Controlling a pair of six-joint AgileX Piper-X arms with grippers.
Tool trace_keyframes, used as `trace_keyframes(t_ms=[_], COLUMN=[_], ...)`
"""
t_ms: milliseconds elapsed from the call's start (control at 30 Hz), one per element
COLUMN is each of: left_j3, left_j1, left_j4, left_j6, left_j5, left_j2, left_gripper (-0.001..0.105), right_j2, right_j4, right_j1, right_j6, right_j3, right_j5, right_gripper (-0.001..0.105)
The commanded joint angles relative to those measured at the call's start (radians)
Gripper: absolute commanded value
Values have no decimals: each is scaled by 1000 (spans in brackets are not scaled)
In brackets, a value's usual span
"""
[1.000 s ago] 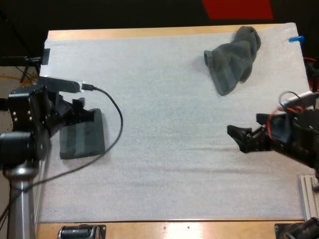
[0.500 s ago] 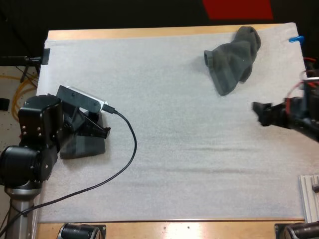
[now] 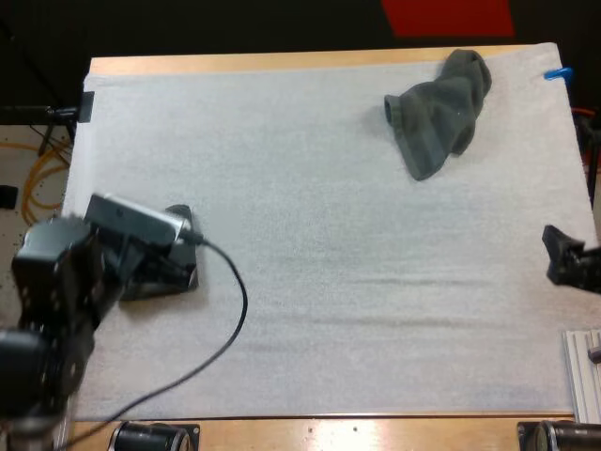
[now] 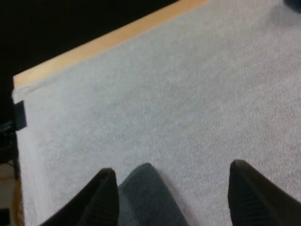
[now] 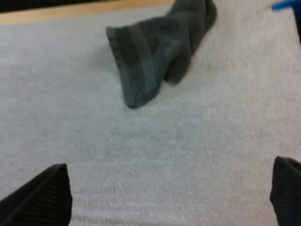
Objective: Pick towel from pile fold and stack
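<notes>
Crumpled towel (image 3: 439,111) sits at the far right of the mat (image 3: 329,235), close to the far edge. Long axis runs diagonally: the narrow end is toward the far right corner, the wider hemmed end toward the mat's middle. A rolled fold opens to the left. It also shows ahead of the right gripper (image 5: 170,165) in the right wrist view, well apart from it.

Folded towel (image 4: 150,197) lies flat at the mat's left side, mostly under the left arm in the high view. Its rounded end points toward the far edge.

Left gripper (image 4: 171,169): fingers spread wide, holding nothing. The folded towel's end lies below and between them, nearer one finger; can't tell if it touches.

Right gripper: fingers wide apart, nothing between them but bare mat.

Surface is a white mat on a wooden tabletop (image 3: 282,62), with a strip of bare wood along the far side.

Versus 1 s ago: the right gripper has pulled back from over the mat to its right edge. The left arm has shifted over the folded towel. Neither towel has moved.
</notes>
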Motion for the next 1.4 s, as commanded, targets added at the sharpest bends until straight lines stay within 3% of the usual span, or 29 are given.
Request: trace_keyframes(t_ms=[0, 233, 367, 533, 667, 833, 933, 1133, 1367], left_j3=[7, 120, 213, 274, 291, 291, 292, 330, 516], left_j1=[1, 1, 1, 1, 1, 1, 1, 1, 1], left_j4=[-4, -4, -4, 8, 137, 379, 426, 279, 62], left_j6=[-9, -36, -36, -38, -38, -41, -51, -133, -180], left_j5=[-9, -31, -31, -31, -31, -31, -31, -72, -84], left_j2=[-36, -345, -534, -746, -855, -897, -897, -895, -893], left_gripper=[50, 50, 50, 50, 50, 50, 50, 50, 50], right_j2=[-27, -227, -380, -569, -703, -678, -686, -686, -686], right_j4=[14, 30, 28, 22, 26, 94, 88, 21, -60], right_j1=[2, 2, 2, 2, 2, 0, 0, 0, 0], right_j6=[-14, -24, -24, -24, -24, -22, -22, -22, -22], right_j3=[-8, 8, 69, 145, 201, 208, 223, 259, 334], right_j5=[-1, 63, 50, 51, 51, 73, 73, 73, 73], right_gripper=[82, 82, 82, 82, 82, 82, 82, 82, 82])
